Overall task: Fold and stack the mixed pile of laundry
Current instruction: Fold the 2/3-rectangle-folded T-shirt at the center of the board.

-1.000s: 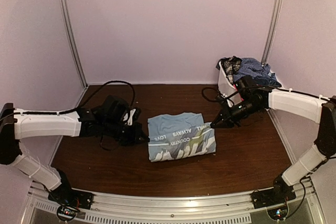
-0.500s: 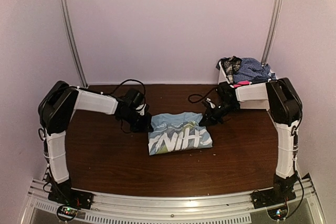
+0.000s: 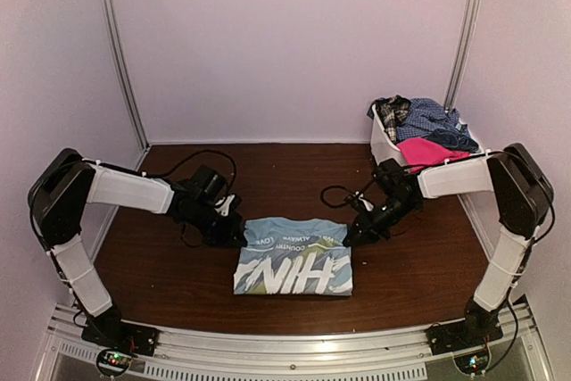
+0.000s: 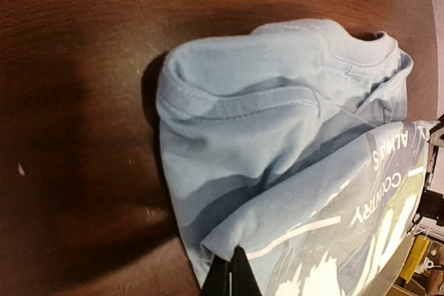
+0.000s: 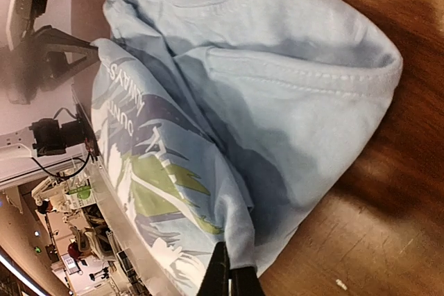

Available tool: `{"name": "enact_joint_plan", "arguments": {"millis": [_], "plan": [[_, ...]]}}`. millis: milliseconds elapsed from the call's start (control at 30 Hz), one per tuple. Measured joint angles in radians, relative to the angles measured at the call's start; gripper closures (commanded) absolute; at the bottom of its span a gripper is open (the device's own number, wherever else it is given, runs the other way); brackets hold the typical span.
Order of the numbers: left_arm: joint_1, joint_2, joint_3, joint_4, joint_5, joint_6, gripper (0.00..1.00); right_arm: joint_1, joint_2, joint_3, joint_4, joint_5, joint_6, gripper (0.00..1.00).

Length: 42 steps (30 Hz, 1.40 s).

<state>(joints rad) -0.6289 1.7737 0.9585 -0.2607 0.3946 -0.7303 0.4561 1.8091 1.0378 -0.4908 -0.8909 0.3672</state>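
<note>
T-shirt lies part-folded on table w/ print up. The left fingers are closed on its left edge, right fingers closed on its right edge.

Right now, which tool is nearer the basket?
Right. The right tool grips the T-shirt at its right edge, just in front of the basket; the left tool grips its left edge, farther away.
</note>
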Motion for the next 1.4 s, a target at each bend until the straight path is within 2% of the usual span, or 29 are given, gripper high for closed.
{"name": "enact_joint_plan", "arguments": {"millis": [167,467,700,800,967,1233,1400], "plan": [[-0.001,-0.109,0.002,-0.051,0.002,0.012,1.0,-0.003,-0.117,0.008,-0.038,-0.002,-0.001,1.0],[0.043,-0.099,0.148,-0.116,0.003,0.068,1.0,-0.051,-0.095,0.167,-0.113,0.003,-0.016,1.0],[0.117,0.013,0.255,-0.104,0.016,0.105,1.0,-0.1,0.067,0.318,-0.092,0.006,-0.024,1.0],[0.146,0.093,0.283,-0.095,0.032,0.112,1.0,-0.107,0.177,0.389,-0.072,0.01,-0.02,1.0],[0.165,0.271,0.43,-0.099,0.069,0.146,1.0,-0.123,0.288,0.43,-0.05,0.034,-0.02,1.0],[0.149,0.339,0.556,-0.112,0.142,0.228,1.0,-0.145,0.303,0.427,-0.076,0.093,-0.058,1.0],[0.115,0.335,0.558,-0.11,0.167,0.254,1.0,-0.147,0.2,0.397,-0.112,0.104,-0.072,1.0]]}}
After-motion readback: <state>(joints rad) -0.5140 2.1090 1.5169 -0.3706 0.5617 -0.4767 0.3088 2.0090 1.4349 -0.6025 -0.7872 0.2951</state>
